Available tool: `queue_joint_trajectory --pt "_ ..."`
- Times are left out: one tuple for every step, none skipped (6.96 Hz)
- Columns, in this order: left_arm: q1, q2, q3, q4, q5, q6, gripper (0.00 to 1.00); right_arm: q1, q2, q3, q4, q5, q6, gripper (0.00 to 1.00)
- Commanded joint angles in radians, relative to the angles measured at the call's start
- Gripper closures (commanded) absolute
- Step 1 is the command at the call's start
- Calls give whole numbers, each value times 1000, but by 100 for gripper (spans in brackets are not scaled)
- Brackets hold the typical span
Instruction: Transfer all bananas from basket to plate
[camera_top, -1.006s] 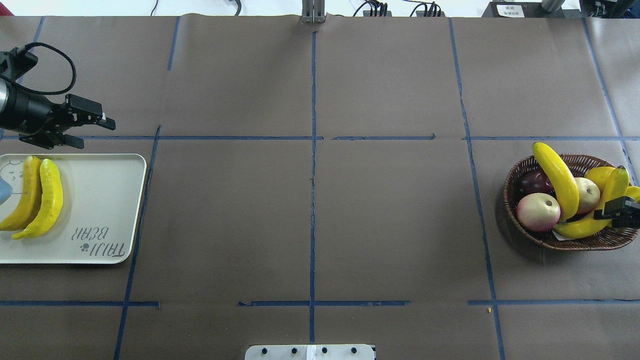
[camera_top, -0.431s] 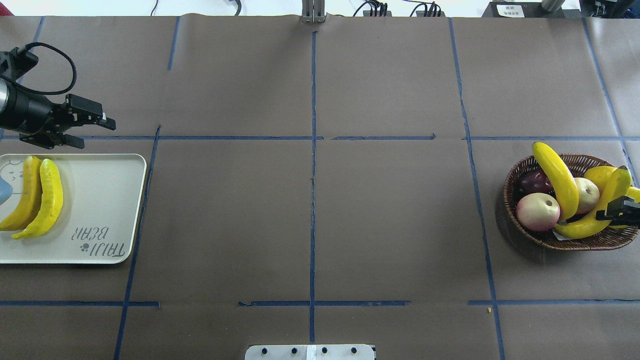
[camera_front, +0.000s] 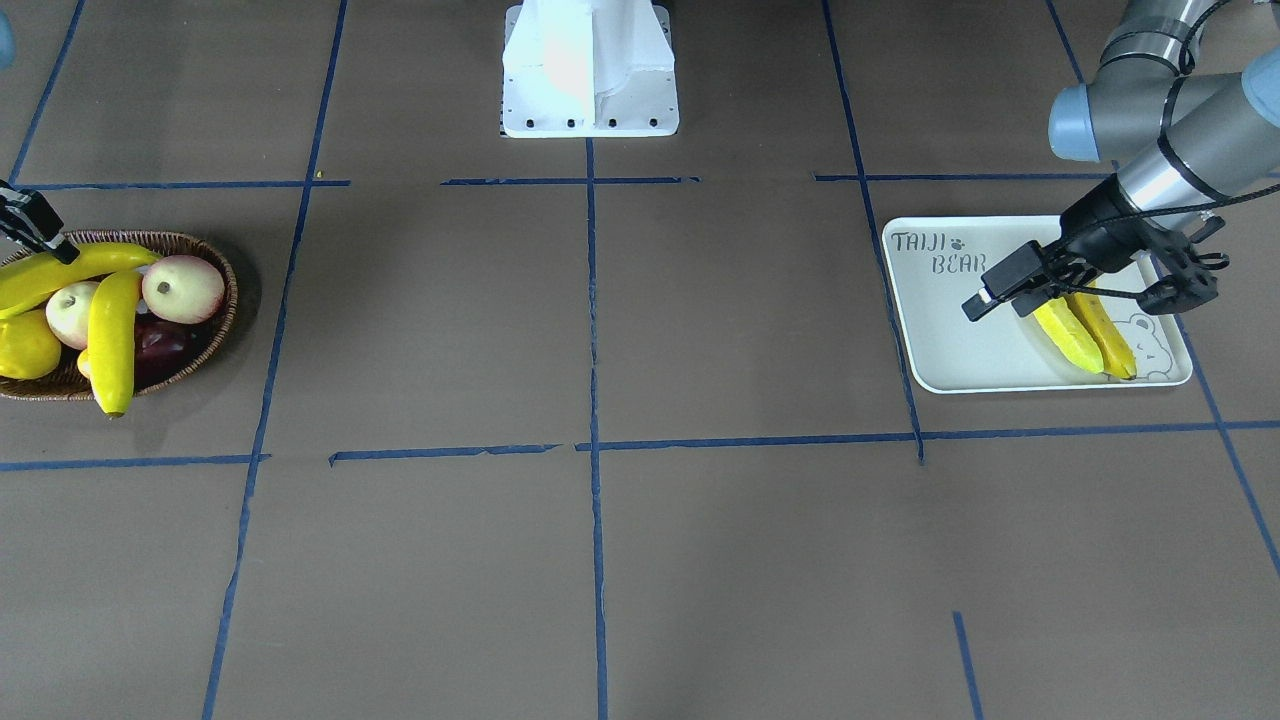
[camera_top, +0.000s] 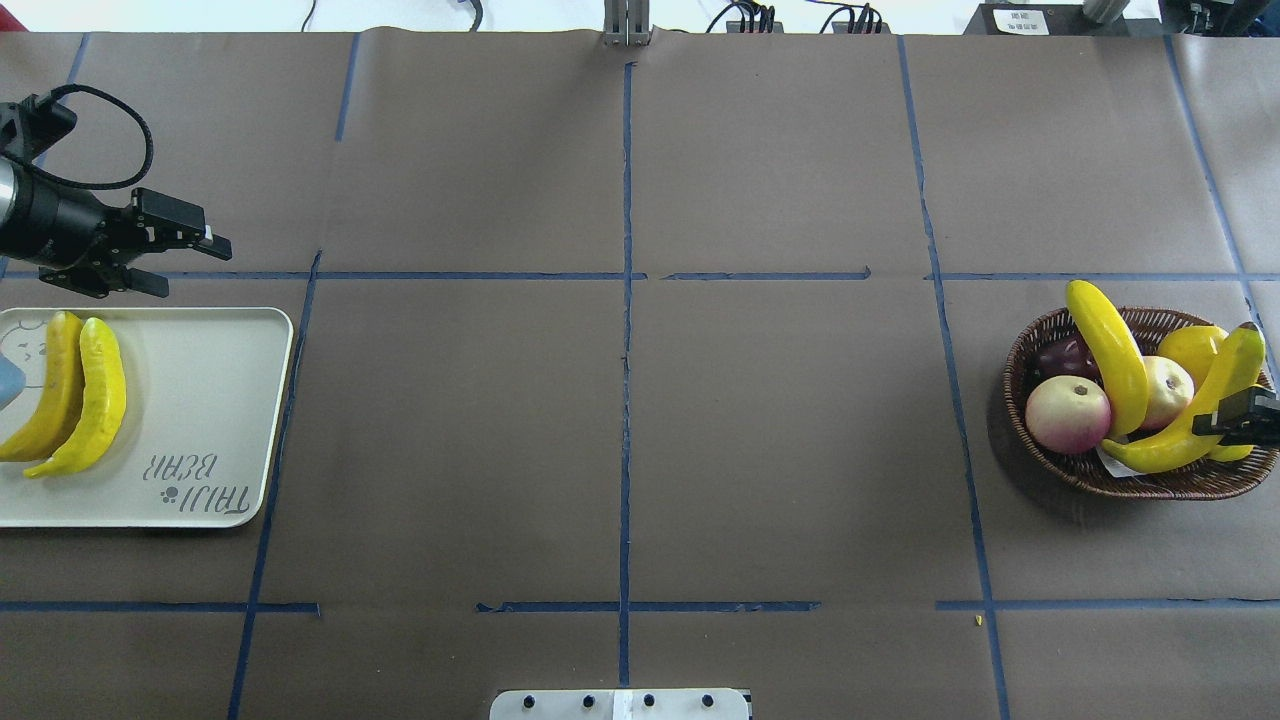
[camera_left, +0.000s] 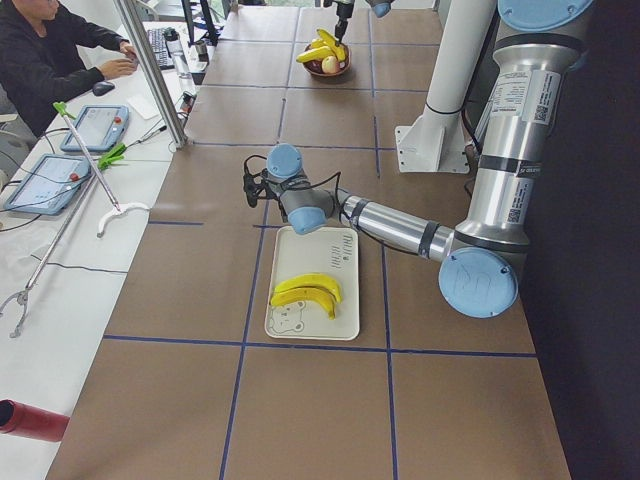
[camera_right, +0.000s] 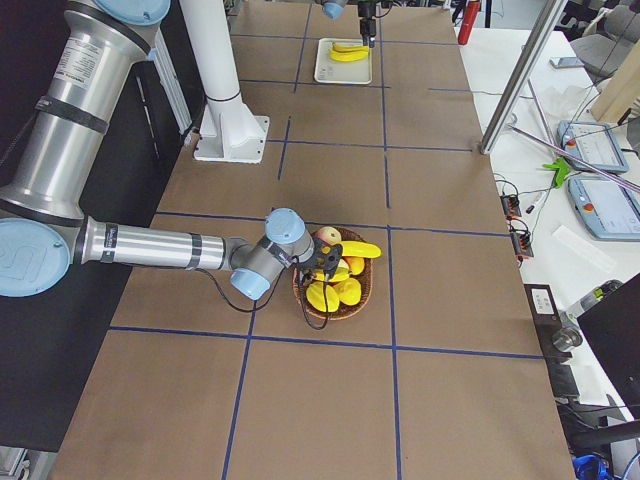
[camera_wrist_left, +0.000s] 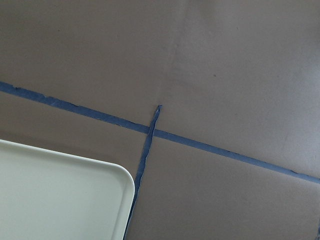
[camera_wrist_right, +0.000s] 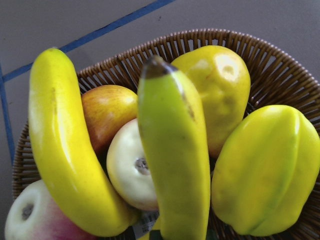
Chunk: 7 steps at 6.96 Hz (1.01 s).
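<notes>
Two yellow bananas (camera_top: 60, 400) (camera_top: 98, 398) lie side by side on the off-white plate (camera_top: 200, 400). My left gripper (camera_top: 185, 265) hovers open just beyond the plate's far edge, holding nothing. At the far right, the wicker basket (camera_top: 1013, 365) holds two more bananas. One banana (camera_top: 1110, 350) leans across the other fruit. My right gripper (camera_top: 1238, 415) is shut on the greenish-yellow banana (camera_top: 1180, 432), whose dark tip points up. In the right wrist view this held banana (camera_wrist_right: 175, 165) fills the centre, with the other banana (camera_wrist_right: 65, 150) to its left.
Other fruit shares the basket: a pink-white apple (camera_top: 1068, 413), a pale apple (camera_top: 1168, 385), a dark purple fruit (camera_top: 1060, 355) and yellow-green fruits (camera_wrist_right: 265, 170). The robot's base (camera_top: 620, 703) is at the near edge. A person (camera_left: 50, 50) sits at a side desk.
The held banana's tip has risen and swung slightly outward with the right gripper. The apples in the basket shifted a little. The left arm has not moved.
</notes>
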Motion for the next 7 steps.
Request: queue_joint_trajectory --pt "0 0 0 0 0 0 0 58 -33 71 -1 37 -2 100" --pt "0 0 -2 0 0 -1 0 101 -40 94 -1 38 -13 100" --pt "0 0 -3 -1 0 -2 0 136 -34 129 -6 46 -19 100" --pt "0 -14 -3 -2 -2 -14 0 163 1 146 -18 96 -18 100" --pt "3 -58 -3 -3 -2 -73 0 151 92 151 -88 135 -18 100" --pt "35 -99 0 -8 -2 -109 0 79 246 151 -190 143 -16 100" --pt "54 -138 3 -12 -2 -116 0 -13 363 149 -251 123 -16 100"
